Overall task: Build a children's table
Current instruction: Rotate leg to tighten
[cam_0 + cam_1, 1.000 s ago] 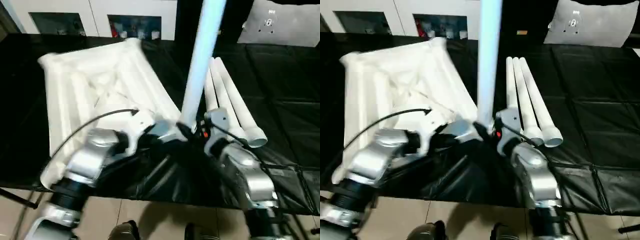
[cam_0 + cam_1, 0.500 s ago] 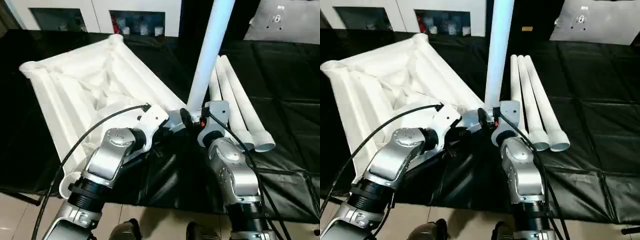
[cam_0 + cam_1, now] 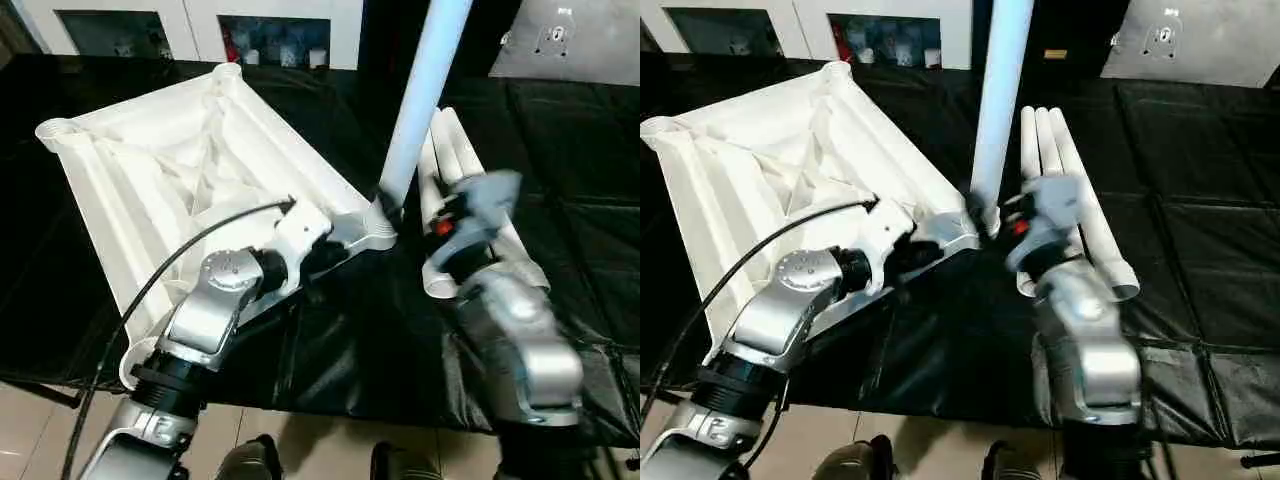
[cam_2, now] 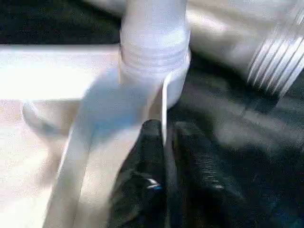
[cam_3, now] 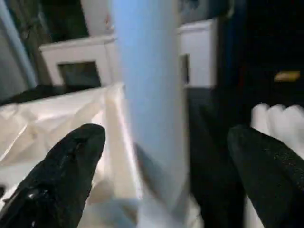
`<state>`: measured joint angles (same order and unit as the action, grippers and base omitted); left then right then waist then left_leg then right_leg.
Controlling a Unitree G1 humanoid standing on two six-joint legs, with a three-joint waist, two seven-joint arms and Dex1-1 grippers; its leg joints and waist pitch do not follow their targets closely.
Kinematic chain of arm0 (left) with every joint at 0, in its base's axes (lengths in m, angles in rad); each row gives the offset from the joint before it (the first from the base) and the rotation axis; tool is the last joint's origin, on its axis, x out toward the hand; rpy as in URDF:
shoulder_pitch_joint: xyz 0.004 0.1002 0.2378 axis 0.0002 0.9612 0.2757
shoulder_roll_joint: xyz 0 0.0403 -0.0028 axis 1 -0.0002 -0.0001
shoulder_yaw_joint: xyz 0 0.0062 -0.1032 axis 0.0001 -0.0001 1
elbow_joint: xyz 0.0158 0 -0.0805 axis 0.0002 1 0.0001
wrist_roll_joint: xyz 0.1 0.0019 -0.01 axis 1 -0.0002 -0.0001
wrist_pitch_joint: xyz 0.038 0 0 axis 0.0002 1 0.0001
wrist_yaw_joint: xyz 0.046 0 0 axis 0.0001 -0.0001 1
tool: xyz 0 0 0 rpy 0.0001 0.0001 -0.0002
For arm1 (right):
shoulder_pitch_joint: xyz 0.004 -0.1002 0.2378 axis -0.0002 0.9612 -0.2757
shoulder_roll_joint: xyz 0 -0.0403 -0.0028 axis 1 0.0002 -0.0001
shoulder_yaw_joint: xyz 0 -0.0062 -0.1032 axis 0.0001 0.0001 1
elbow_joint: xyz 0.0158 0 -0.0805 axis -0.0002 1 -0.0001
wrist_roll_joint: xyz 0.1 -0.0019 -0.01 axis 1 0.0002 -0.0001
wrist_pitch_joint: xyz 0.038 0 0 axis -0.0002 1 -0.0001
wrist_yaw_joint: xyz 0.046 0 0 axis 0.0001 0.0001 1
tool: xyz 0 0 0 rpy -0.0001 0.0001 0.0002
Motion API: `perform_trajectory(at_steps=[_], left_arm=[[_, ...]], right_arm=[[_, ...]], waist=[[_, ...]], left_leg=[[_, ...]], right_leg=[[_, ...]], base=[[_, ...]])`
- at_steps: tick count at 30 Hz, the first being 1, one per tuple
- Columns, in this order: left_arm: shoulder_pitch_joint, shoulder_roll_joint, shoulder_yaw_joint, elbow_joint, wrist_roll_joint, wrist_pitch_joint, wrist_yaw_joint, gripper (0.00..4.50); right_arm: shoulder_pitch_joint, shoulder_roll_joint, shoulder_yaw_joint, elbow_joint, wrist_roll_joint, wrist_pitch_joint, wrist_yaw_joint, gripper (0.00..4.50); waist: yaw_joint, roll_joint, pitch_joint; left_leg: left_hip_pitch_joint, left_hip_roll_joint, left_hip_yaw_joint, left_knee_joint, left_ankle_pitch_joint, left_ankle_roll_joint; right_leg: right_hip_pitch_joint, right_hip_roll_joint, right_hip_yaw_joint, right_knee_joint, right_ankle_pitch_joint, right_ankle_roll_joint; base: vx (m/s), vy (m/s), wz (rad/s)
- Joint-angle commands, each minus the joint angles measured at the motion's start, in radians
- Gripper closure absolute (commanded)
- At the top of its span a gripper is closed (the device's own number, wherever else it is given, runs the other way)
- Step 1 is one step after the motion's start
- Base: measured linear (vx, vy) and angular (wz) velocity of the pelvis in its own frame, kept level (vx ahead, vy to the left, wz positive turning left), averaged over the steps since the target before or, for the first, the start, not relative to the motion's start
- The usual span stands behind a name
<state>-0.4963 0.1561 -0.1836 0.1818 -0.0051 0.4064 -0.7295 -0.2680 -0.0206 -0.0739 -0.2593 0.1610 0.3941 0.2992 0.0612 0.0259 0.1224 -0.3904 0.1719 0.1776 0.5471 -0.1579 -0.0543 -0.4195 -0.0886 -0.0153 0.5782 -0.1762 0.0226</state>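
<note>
The left claw [image 4: 164,142] pinches a thin rib of the tabletop [image 3: 150,170] beside its corner socket [image 3: 375,228]. An upright leg [image 3: 415,95] stands in that socket. The right claw [image 5: 166,156] is spread wide, the leg between its fingers [image 5: 66,161], untouched. Three spare legs [image 3: 1065,180] lie beyond.

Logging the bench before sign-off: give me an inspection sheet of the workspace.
Surface: black sheet, creased.
Job's things: tabletop ribs up; one leg upright in its near corner socket; three legs lying side by side.
Clutter: nothing seen.
Tools: left tool pinches the thin rib by the socket; right tool open, fingers either side of the upright leg, not touching.
Cables: black cable over left arm.
Surroundings: white cabinets.
</note>
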Motion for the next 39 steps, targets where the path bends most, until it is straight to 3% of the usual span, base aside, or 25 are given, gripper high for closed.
perform_trajectory(at_steps=[1, 2, 7, 12, 13, 17, 19, 20, 23, 24, 25, 27, 28, 31, 35, 37, 39], left_arm=[[-0.026, -0.011, 0.044, 0.016, -0.040, -0.011, 0.011, 3.68], [-0.034, -0.013, 0.066, 0.028, -0.057, -0.021, 0.020, 3.57], [-0.046, -0.013, 0.129, 0.031, -0.089, -0.014, 0.055, 3.15], [-0.051, 0.112, 0.262, -0.015, -0.064, 0.057, 0.162, 3.15], [-0.042, 0.170, 0.292, -0.050, -0.053, 0.094, 0.162, 3.15], [-0.020, 0.259, 0.325, -0.113, -0.035, 0.170, 0.143, 3.54], [0.018, 0.354, 0.326, -0.145, 0.023, 0.204, 0.127, 3.61], [0.036, 0.397, 0.320, -0.155, 0.043, 0.213, 0.126, 3.71], [0.086, 0.469, 0.314, -0.160, 0.041, 0.252, 0.115, 3.93], [0.086, 0.469, 0.314, -0.160, 0.041, 0.252, 0.115, 3.93], [0.126, 0.514, 0.270, -0.148, 0.085, 0.244, 0.104, 4.10], [0.150, 0.530, 0.250, -0.138, 0.110, 0.230, 0.110, 4.10], [0.152, 0.530, 0.249, -0.137, 0.111, 0.229, 0.110, 4.29], [0.176, 0.512, 0.242, -0.133, 0.104, 0.225, 0.118, 4.46], [0.196, 0.473, 0.226, -0.125, 0.067, 0.215, 0.117, 4.49], [0.210, 0.491, 0.189, -0.125, 0.085, 0.235, 0.099, 4.49], [0.221, 0.499, 0.180, -0.130, 0.088, 0.264, 0.091, 4.49]], right_arm=[[0.005, 0.000, -0.020, -0.049, 0.035, 0.027, -0.010, 0.00], [0.008, -0.002, -0.023, -0.070, 0.048, 0.057, -0.015, 0.00], [0.016, -0.019, -0.015, -0.095, 0.056, 0.114, -0.010, 0.00], [0.058, -0.123, 0.123, -0.131, 0.063, 0.252, 0.108, 0.00], [0.064, -0.141, 0.169, -0.136, 0.072, 0.288, 0.130, 0.00], [0.070, -0.165, 0.236, -0.128, 0.070, 0.344, 0.153, 0.00], [0.073, -0.185, 0.292, -0.104, 0.048, 0.386, 0.163, 0.00], [0.072, -0.195, 0.316, -0.092, 0.041, 0.406, 0.167, 0.00], [0.063, -0.192, 0.344, -0.054, 0.026, 0.450, 0.155, 0.00], [0.063, -0.192, 0.344, -0.054, 0.026, 0.450, 0.155, 0.00], [0.046, -0.198, 0.371, -0.020, 0.004, 0.461, 0.145, 0.00], [0.036, -0.199, 0.387, -0.002, -0.002, 0.468, 0.143, 0.00], [0.035, -0.199, 0.389, -0.001, -0.002, 0.469, 0.143, 0.00], [0.025, -0.188, 0.399, 0.036, -0.007, 0.464, 0.133, 0.00], [0.001, -0.150, 0.394, 0.167, -0.044, 0.383, 0.091, 0.00], [-0.018, -0.130, 0.389, 0.228, -0.059, 0.342, 0.065, 0.00], [-0.036, -0.117, 0.388, 0.265, -0.064, 0.320, 0.056, 0.00]], waist=[[0.001, -0.012, -0.092], [0.003, -0.008, -0.098], [0.001, -0.008, -0.101], [0.004, 0.001, -0.112], [0.003, 0.001, -0.112], [0.007, 0.007, -0.108], [0.010, 0.003, -0.107], [0.011, 0.006, -0.108], [0.010, 0.007, -0.110], [0.010, 0.006, -0.111], [0.017, 0.004, -0.114], [0.019, 0.006, -0.113], [0.024, 0.006, -0.116], [0.030, 0.003, -0.116], [0.030, 0.001, -0.118], [0.029, 0.006, -0.119], [0.026, 0.002, -0.120]], left_leg=[[0.017, 0.034, -0.003, -0.043, -0.092, 0.070], [0.018, 0.033, -0.004, -0.039, -0.076, 0.077], [0.017, 0.032, -0.003, -0.035, -0.101, 0.072], [0.016, 0.030, -0.010, -0.030, -0.146, 0.031], [0.018, 0.031, -0.010, -0.029, -0.158, 0.020], [0.026, 0.035, -0.013, -0.031, -0.224, -0.024], [0.026, 0.034, -0.014, -0.033, -0.242, -0.032], [0.025, 0.033, -0.016, -0.036, -0.263, -0.042], [0.029, 0.032, -0.020, -0.041, -0.322, -0.065], [0.032, 0.032, -0.022, -0.042, -0.351, -0.075], [0.038, 0.034, -0.023, -0.039, -0.367, -0.079], [0.031, 0.034, -0.026, -0.046, -0.389, -0.084], [0.039, 0.035, -0.026, -0.043, -0.413, -0.092], [0.038, 0.035, -0.028, -0.045, -0.439, -0.097], [0.036, 0.033, -0.031, -0.045, -0.481, -0.102], [0.035, 0.032, -0.033, -0.045, -0.484, -0.101], [0.032, 0.031, -0.032, -0.045, -0.476, -0.097]], right_leg=[[0.058, -0.031, 0.022, -0.037, -0.007, -0.240], [0.058, -0.031, 0.021, -0.034, 0.014, -0.248], [0.061, -0.031, 0.020, -0.034, -0.015, -0.257], [0.068, -0.030, 0.019, -0.030, -0.093, -0.226], [0.064, -0.032, 0.020, -0.032, -0.118, -0.218], [0.050, -0.030, 0.022, -0.032, -0.222, -0.210], [0.046, -0.028, 0.023, -0.034, -0.245, -0.194], [0.045, -0.027, 0.023, -0.034, -0.270, -0.175], [0.038, -0.029, 0.023, -0.037, -0.330, -0.153], [0.035, -0.028, 0.022, -0.040, -0.346, -0.152], [0.029, -0.030, 0.024, -0.040, -0.344, -0.154], [0.031, -0.029, 0.024, -0.040, -0.343, -0.140], [0.025, -0.030, 0.024, -0.042, -0.352, -0.137], [0.023, -0.031, 0.024, -0.042, -0.349, -0.142], [0.023, -0.034, 0.022, -0.046, -0.364, -0.145], [0.024, -0.035, 0.022, -0.045, -0.360, -0.145], [0.027, -0.035, 0.021, -0.044, -0.366, -0.142]], base=[[0.000, 0.000, 0.00], [0.000, 0.000, 0.00], [0.000, 0.000, 0.00], [0.000, 0.000, 0.00], [0.000, 0.000, 0.00], [0.000, 0.000, 0.00], [0.000, 0.000, 0.00], [0.000, 0.000, 0.00], [0.000, 0.000, 0.00], [0.000, 0.000, 0.00], [0.000, 0.000, 0.00], [0.000, 0.000, 0.00], [0.000, 0.000, 0.00], [0.000, 0.000, 0.00], [0.000, 0.000, 0.00], [0.000, 0.000, 0.00], [0.000, 0.000, 0.00]])
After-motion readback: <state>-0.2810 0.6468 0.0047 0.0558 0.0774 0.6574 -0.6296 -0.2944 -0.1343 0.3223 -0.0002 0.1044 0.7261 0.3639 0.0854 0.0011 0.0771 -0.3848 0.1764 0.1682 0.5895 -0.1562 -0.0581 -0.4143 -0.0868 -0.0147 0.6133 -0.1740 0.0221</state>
